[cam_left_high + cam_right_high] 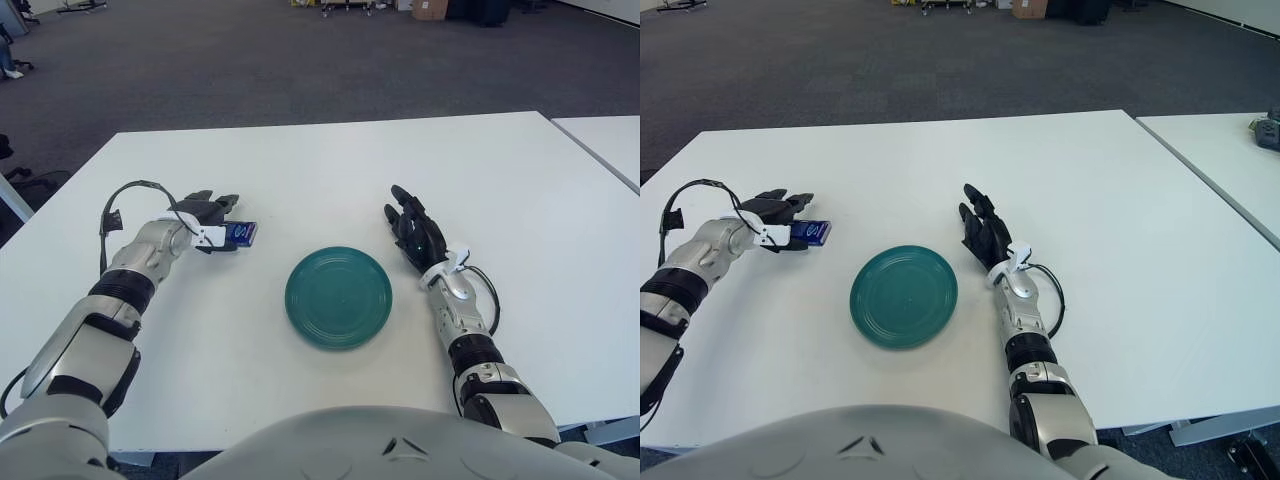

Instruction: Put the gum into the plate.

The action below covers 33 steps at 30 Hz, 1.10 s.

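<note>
Robot torso (330, 445) fills the bottom edge at 6 o'clock, grey curved shell, nearest the camera. Both forearms run up from it onto the white table (330, 170).

Green plate (338, 297) sits flat on the table just past the torso, roughly centre of the scene, nothing in it.

Left hand (205, 222) is at about 10 o'clock from the plate, fingers open around the gum (241, 233), a small blue pack. Pack sticks out of the fingers on the plate side, pointing toward 3 o'clock. Whether pack or hand touches the tabletop: cannot tell. Gum is near the plate but clearly apart from it, not over the rim. A black cable (125, 200) loops off the left wrist at 9 o'clock from the hand.

Right hand (413, 228) is at about 2 o'clock from the plate, just beside its rim without overlapping it. Black fingers extended and relaxed, pointing toward 11 o'clock, holding nothing.

Second white table (1220, 160) at 3 o'clock, separated by a narrow gap, with a small grey object (1268, 131) at its far right edge, too small to identify. Dark grey carpet (250, 60) beyond at 12 o'clock.
</note>
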### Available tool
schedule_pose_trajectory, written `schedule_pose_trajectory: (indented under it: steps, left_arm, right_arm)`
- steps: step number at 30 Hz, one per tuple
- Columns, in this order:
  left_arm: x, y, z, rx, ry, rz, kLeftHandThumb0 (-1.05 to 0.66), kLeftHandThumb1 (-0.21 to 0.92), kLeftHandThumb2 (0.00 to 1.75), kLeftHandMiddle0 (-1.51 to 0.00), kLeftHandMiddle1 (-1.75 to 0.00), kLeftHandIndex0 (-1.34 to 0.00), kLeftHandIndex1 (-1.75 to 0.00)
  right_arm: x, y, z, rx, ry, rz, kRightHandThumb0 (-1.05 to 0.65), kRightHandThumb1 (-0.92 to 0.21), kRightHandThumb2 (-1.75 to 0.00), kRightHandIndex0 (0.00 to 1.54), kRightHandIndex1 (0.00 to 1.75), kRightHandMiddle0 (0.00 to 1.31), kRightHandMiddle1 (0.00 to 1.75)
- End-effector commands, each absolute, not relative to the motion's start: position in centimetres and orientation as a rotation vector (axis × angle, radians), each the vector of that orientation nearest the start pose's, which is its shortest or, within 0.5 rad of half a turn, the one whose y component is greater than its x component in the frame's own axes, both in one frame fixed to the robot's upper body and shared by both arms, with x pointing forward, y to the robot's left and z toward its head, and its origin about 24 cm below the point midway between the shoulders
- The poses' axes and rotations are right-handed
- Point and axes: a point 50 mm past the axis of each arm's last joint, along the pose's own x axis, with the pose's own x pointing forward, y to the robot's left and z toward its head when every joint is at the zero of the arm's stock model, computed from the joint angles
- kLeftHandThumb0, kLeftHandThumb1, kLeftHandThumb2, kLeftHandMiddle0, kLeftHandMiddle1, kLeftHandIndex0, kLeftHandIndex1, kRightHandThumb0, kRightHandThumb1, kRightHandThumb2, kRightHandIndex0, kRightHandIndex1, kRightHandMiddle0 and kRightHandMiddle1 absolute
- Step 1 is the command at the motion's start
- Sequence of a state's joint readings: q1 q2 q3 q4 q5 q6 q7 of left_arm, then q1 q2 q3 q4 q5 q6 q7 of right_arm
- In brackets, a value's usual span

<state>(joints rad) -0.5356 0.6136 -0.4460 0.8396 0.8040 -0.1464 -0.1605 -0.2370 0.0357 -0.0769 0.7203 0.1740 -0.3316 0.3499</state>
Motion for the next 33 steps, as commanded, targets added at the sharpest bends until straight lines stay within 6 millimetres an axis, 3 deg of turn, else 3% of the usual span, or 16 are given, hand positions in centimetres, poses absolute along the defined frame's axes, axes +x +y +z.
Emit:
schedule_pose_trajectory:
  steps: [1, 27, 31, 32, 33]
  left_arm:
    - [32.8, 24.4, 1.9, 1.579, 0.346, -0.486, -1.05, 0.92, 0.42, 0.00, 0.00, 0.00, 0.00]
    - [31.7, 23.5, -1.1, 1.537, 0.419, -0.607, -1.05, 0.92, 0.39, 0.00, 0.00, -0.08, -0.06]
    - [31.4, 23.3, -1.6, 1.517, 0.427, -0.625, -1.05, 0.92, 0.35, -0.10, -0.03, -0.02, -0.50]
    - [31.3, 23.3, -1.7, 1.512, 0.429, -0.628, -1.05, 0.92, 0.32, -0.15, -0.13, -0.02, -0.85]
    - [31.0, 23.3, -2.3, 1.496, 0.449, -0.628, -1.05, 0.92, 0.30, -0.10, -0.33, -0.01, -1.09]
  right_arm:
    - [22.6, -13.1, -8.3, 0.268, 0.438, 0.217, -0.74, -0.92, -0.77, 0.13, 0.00, 0.00, 0.26]
    - [22.7, -13.2, -8.3, 0.280, 0.438, 0.204, -0.75, -0.92, -0.72, 0.10, 0.00, 0.00, 0.21]
    - [22.7, -13.2, -8.3, 0.293, 0.438, 0.193, -0.75, -0.92, -0.72, 0.11, 0.00, 0.00, 0.21]
    - [22.8, -13.3, -8.3, 0.296, 0.438, 0.191, -0.75, -0.92, -0.71, 0.11, 0.00, 0.00, 0.21]
    - [22.8, -13.3, -8.3, 0.298, 0.438, 0.190, -0.75, -0.92, -0.71, 0.11, 0.00, 0.00, 0.21]
